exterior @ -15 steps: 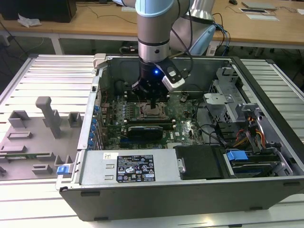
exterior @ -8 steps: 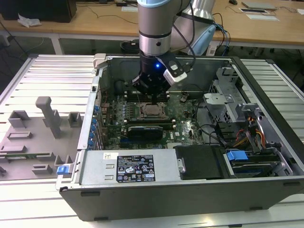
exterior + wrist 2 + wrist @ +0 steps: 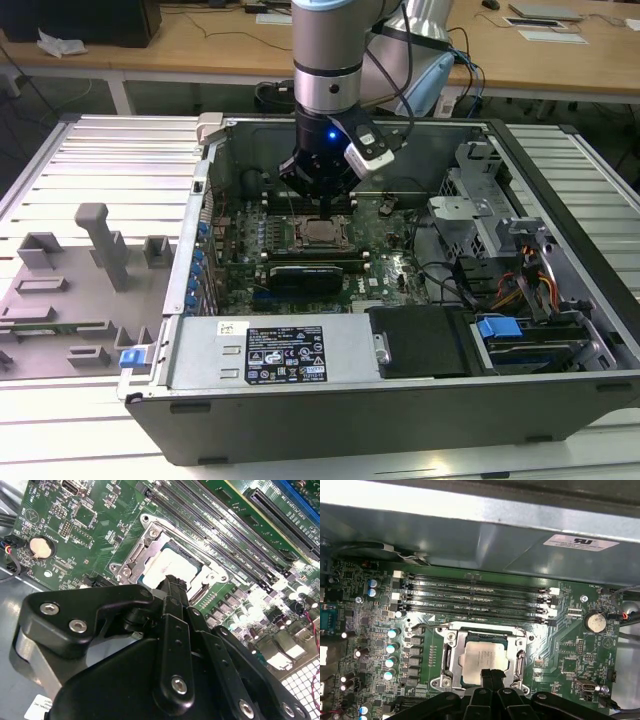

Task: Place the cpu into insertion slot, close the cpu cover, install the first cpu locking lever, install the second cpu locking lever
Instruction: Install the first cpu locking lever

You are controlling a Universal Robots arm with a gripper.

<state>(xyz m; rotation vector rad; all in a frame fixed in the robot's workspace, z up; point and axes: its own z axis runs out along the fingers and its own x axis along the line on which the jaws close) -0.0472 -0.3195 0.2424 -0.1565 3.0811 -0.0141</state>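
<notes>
Holds the gripper [image 3: 490,677] pinched together and empty, tips low over one edge of the chip [image 3: 482,657]. Seats that chip flat in the socket [image 3: 451,636], cover [image 3: 520,655] apparently lying down around it. Probably closed for pressing rather than grasping. Crowds one side with memory slots [image 3: 475,597] just beside the socket. Leaves open room above, mid-case [image 3: 560,330], walls well apart.
</notes>
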